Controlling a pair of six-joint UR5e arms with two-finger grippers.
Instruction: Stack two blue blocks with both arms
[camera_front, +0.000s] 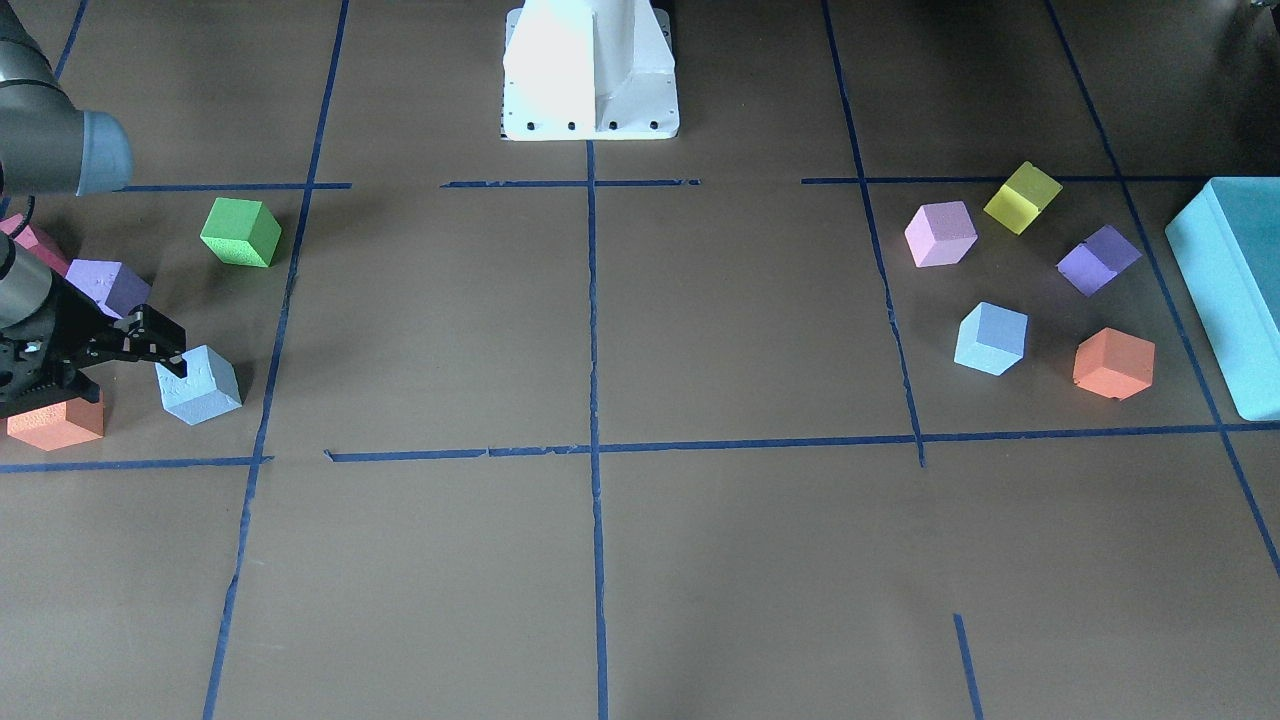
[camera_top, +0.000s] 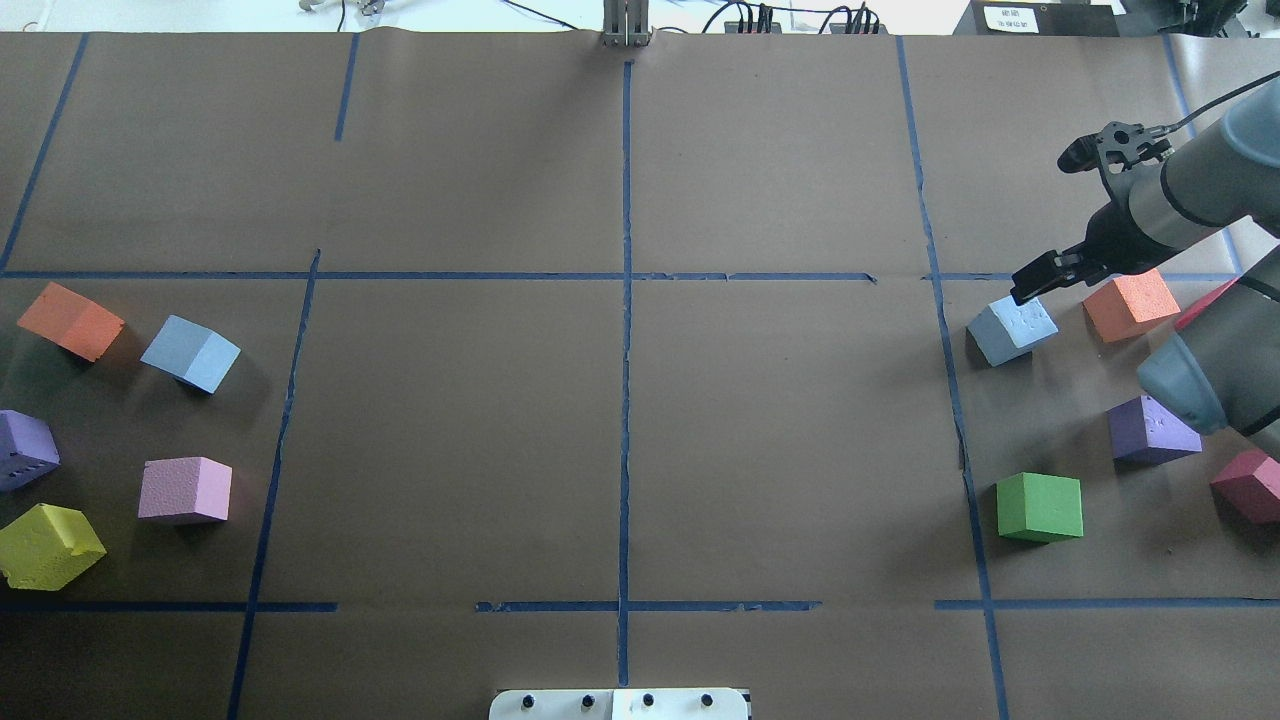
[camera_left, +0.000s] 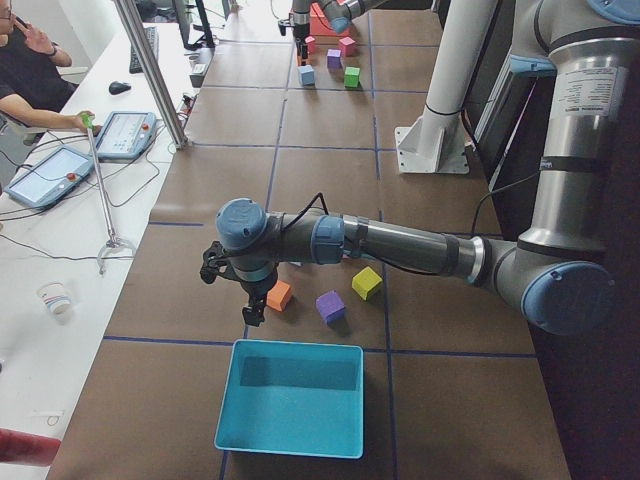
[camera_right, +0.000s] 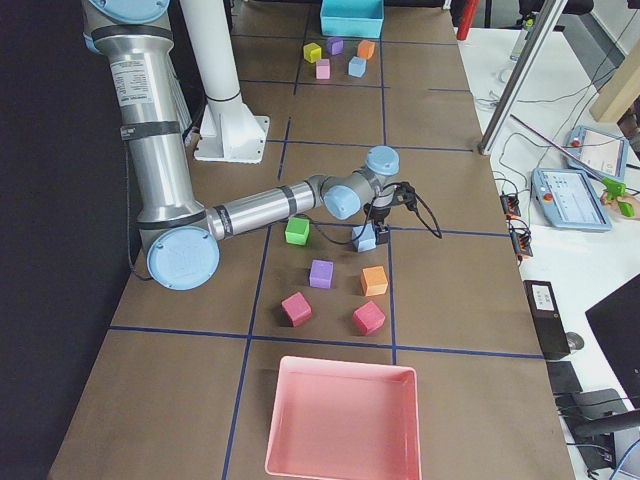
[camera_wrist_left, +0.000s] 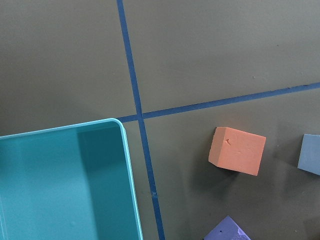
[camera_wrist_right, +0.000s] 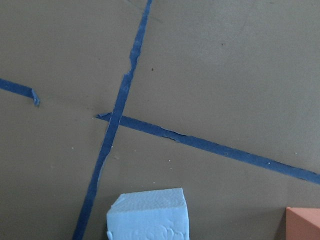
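Observation:
One pale blue block (camera_front: 200, 385) lies on the right arm's side; it also shows in the overhead view (camera_top: 1012, 330) and at the bottom of the right wrist view (camera_wrist_right: 147, 215). My right gripper (camera_front: 165, 345) hovers over its edge, apparently open and empty, and shows in the overhead view too (camera_top: 1035, 280). The other blue block (camera_front: 991, 339) lies on the left arm's side, also seen from overhead (camera_top: 190, 353) and at the right edge of the left wrist view (camera_wrist_left: 310, 154). My left gripper (camera_left: 252, 312) shows only in the exterior left view, between the teal box and an orange block; it is empty, but I cannot tell whether it is open.
A teal box (camera_front: 1235, 290) stands beyond the left group of blocks: orange (camera_front: 1113, 363), purple (camera_front: 1098, 260), yellow (camera_front: 1022, 197) and pink (camera_front: 940, 233). Green (camera_front: 241, 232), purple (camera_front: 108, 285), orange (camera_front: 58, 422) and red blocks surround the right gripper. A pink tray (camera_right: 345, 420) lies beyond them.

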